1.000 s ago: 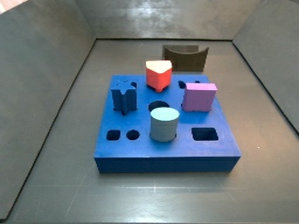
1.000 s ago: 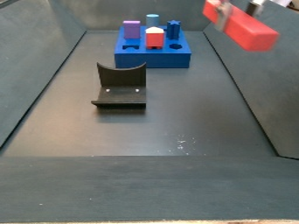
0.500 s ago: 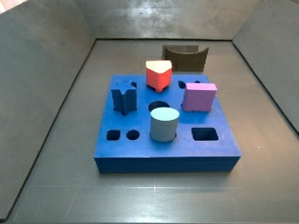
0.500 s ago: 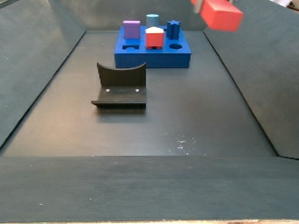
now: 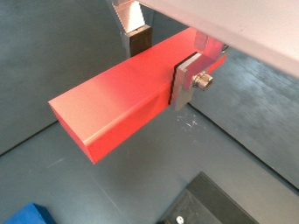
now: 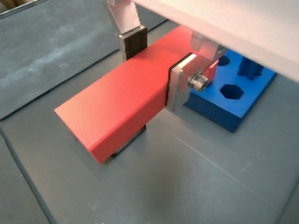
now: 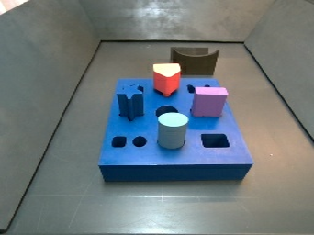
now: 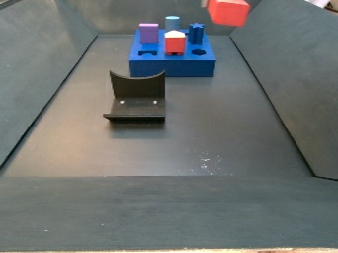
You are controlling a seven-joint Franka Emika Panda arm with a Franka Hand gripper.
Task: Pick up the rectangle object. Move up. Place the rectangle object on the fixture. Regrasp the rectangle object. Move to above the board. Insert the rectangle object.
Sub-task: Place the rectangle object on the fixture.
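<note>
Bar (image 5: 117,105) gripped in closed tool (image 5: 158,66), high in air near board (image 6: 233,92) and well clear of fixture (image 8: 136,97); probably pick and regrasp done, insertion in board not yet made.

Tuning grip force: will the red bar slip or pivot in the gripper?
Likely stiff: the bar looks straight and solid. The gripper clamps it near one end, so it may pivot. Its faces look smooth, so slip seems possible.
</note>
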